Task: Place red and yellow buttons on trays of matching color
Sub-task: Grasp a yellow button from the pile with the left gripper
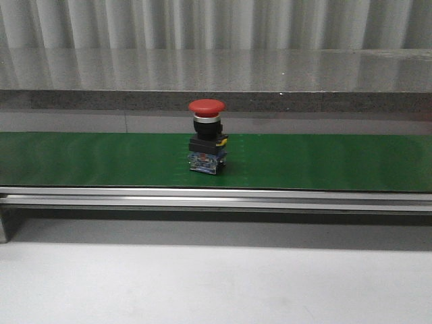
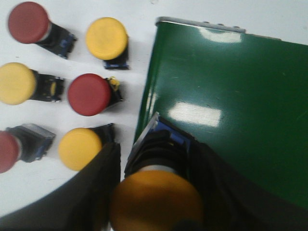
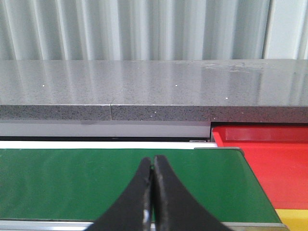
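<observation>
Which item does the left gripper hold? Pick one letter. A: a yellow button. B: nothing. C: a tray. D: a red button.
A: in the left wrist view the left gripper is clamped around a yellow button, its fingers on either side of it, at the edge of the green belt.

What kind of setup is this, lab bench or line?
Probably a mock sorting-line cell: a green conveyor belt carrying a red button, loose red and yellow buttons beside its end, and a red tray past the other.

red button (image 1: 206, 137) – upright on green belt (image 1: 324, 162) | yellow button (image 2: 156, 202) – claw-held
</observation>
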Tool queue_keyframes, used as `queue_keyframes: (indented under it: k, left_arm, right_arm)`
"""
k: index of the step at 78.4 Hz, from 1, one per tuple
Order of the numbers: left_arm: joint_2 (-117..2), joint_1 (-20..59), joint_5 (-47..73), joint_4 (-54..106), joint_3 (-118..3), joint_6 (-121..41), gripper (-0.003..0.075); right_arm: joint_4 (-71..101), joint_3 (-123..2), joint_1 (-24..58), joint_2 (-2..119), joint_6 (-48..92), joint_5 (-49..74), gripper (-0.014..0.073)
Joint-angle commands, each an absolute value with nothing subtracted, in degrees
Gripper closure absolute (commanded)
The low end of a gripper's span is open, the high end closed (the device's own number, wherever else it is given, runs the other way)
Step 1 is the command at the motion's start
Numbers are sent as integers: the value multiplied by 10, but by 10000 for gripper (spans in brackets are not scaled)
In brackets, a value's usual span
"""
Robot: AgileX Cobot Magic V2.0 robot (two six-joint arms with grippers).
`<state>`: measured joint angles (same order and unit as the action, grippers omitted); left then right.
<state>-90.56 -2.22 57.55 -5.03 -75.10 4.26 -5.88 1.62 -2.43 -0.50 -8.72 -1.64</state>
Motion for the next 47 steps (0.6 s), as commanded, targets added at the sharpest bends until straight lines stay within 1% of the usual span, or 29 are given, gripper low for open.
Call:
queue_keyframes:
  k: [1, 17, 21, 26, 28, 32, 34, 38, 39, 40, 43, 47]
  left_arm:
    - [-903, 0, 558, -43, -770, 45, 575]
    - [-940, 16, 551, -42, -770, 45, 573]
    - [-946, 16, 550, -41, -770, 44, 564]
    - [-952, 16, 550, -41, -770, 43, 533]
    - [-953, 16, 550, -39, -770, 43, 511]
    - [-954, 16, 550, -28, -770, 43, 440]
    - [-954, 16, 550, -17, -770, 43, 375]
    - [-954, 16, 547, -9, -770, 43, 305]
    - [-954, 16, 543, -7, -770, 43, 266]
    - [-954, 16, 540, -5, -770, 43, 243]
    - [-953, 17, 536, -4, -770, 43, 207]
    - [-950, 22, 528, -5, -770, 43, 182]
  right_arm:
    - [-63, 5, -25, -15, -85, -58, 661]
    - [-63, 5, -25, -15, -85, -58, 661]
    - [-63, 5, -25, -15, -85, -58, 661]
    - [-63, 5, -25, -15, -85, -58, 661]
    - [-63, 5, -25, -15, -85, -58, 661]
    - [-63, 5, -25, -15, -85, -58, 661]
    - [-63, 5, -25, -15, -85, -58, 661]
    - [-63, 5, -25, -15, -85, -58, 661]
    - [-63, 5, -25, -15, -85, -58, 661]
    - [-63, 5, -25, -15, -85, -58, 661]
    - [-63, 5, -25, -15, -85, -58, 661]
    - [-63, 5, -25, -15, -85, -58, 661]
